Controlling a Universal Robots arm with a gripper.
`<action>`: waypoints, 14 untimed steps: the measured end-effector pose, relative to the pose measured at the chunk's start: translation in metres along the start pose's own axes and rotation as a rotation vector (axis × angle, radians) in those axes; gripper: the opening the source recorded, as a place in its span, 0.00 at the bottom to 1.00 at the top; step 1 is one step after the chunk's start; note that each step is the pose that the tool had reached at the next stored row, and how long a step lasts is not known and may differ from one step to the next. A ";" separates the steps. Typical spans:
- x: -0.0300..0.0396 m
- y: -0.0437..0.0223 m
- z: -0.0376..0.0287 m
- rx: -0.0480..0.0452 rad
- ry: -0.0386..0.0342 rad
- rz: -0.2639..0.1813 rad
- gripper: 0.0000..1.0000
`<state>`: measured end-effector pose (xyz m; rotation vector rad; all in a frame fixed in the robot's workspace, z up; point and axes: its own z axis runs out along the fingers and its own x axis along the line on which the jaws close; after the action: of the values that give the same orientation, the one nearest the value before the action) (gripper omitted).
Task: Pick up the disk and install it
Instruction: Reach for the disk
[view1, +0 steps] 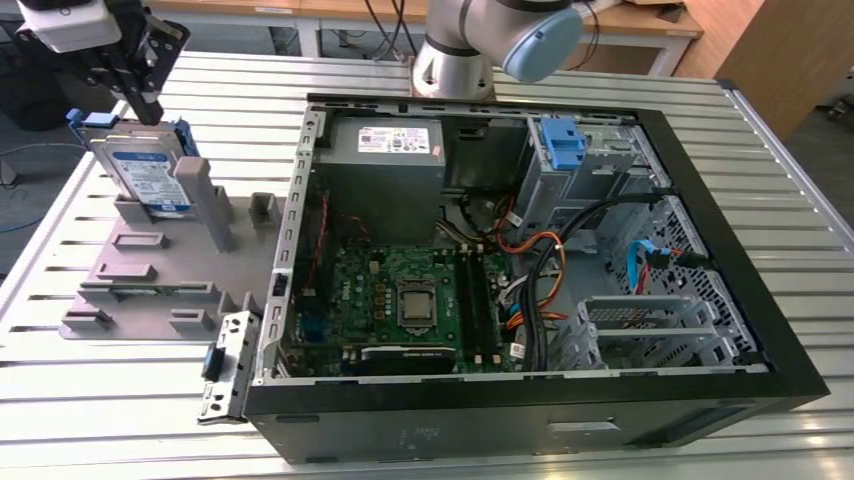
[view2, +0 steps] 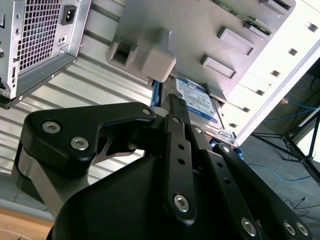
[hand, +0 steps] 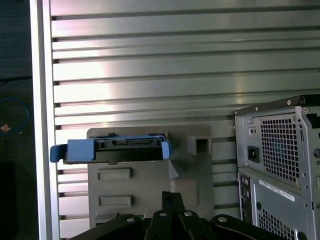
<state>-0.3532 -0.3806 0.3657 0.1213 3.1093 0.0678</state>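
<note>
I hang over the far corner of the table (view1: 120, 400) on the exterior view's left. My gripper (view1: 144, 108) has its fingers drawn close together with nothing between them. The disk (view1: 144, 170) is just below my fingertips and apart from them. It stands on edge in a grey holder plate (view1: 147, 285), leaning back, with its blue-and-white label facing the near side and blue rails along its edges. In the first wrist view the disk (hand: 115, 150) shows edge-on, a blue bar across the grey plate (hand: 145, 185), and my gripper (hand: 171, 196) sits clear of it. In the second wrist view my gripper (view2: 172, 100) points down at the disk (view2: 200, 102) from close by.

The table is a bed of ribbed silver metal slats, bright where the light catches them. The grey plate lies flat on it, carrying several upright posts and blocks. On the exterior view's right of the plate an open black computer case (view1: 534, 405) lies on its side. Inside it are a grey power box (view1: 387, 165) at the far end and a green circuit board (view1: 400, 295) nearer.

Beyond the table there is a wooden desk (view1: 641, 20) and a wooden cabinet (view1: 787, 50). A blue cable (view2: 280, 172) trails over the grey floor (view2: 295, 150).
</note>
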 end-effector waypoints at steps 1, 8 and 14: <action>0.0005 0.0000 0.0001 0.0001 0.0000 0.000 0.11; 0.0080 0.0018 0.0012 0.0001 0.0000 0.000 0.11; 0.0120 0.0027 0.0016 0.0000 0.0000 0.000 0.11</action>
<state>-0.3649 -0.3769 0.3639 0.1210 3.1093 0.0678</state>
